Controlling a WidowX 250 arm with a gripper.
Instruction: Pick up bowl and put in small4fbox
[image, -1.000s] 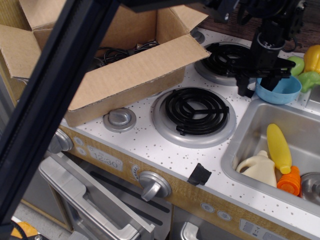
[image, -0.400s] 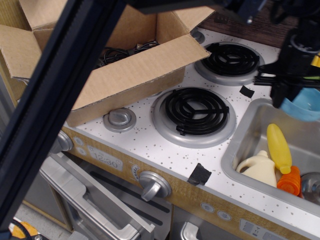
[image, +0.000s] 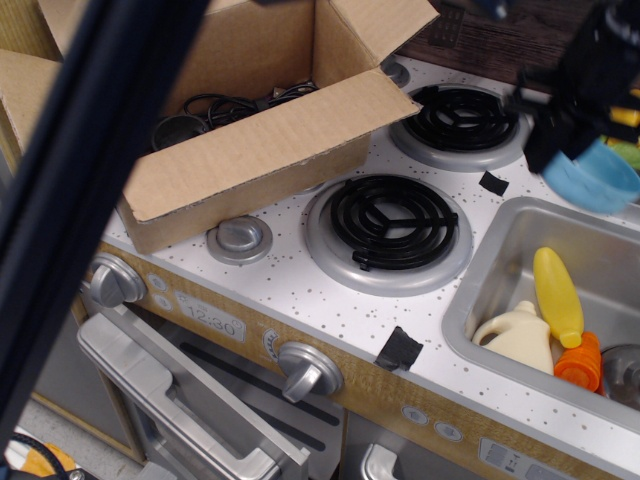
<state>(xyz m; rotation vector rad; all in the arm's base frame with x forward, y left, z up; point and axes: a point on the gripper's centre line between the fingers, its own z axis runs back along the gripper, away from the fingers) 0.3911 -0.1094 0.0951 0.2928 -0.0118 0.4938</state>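
The light-blue bowl (image: 597, 178) hangs tilted in the air at the far right, above the back corner of the sink. My black gripper (image: 558, 150) comes in from the upper right and is shut on the bowl's left rim. The brown cardboard small4fbox (image: 250, 150) stands at the upper left on the stove top, flaps open, with black cables (image: 215, 105) inside. The box is far to the left of the gripper, across two burners.
Steel sink (image: 480, 290) at the right holds a yellow toy (image: 557, 295), a cream jug (image: 515, 335) and an orange piece (image: 578, 362). Two coil burners (image: 392, 220) (image: 462, 115) lie between. A green-yellow toy (image: 628, 150) peeks behind the bowl. A dark blurred beam (image: 60, 230) crosses the left foreground.
The gripper has lifted the bowl off the counter beside the back burner and carried it right and slightly up. The foreground beam has shifted left, showing more of the box.
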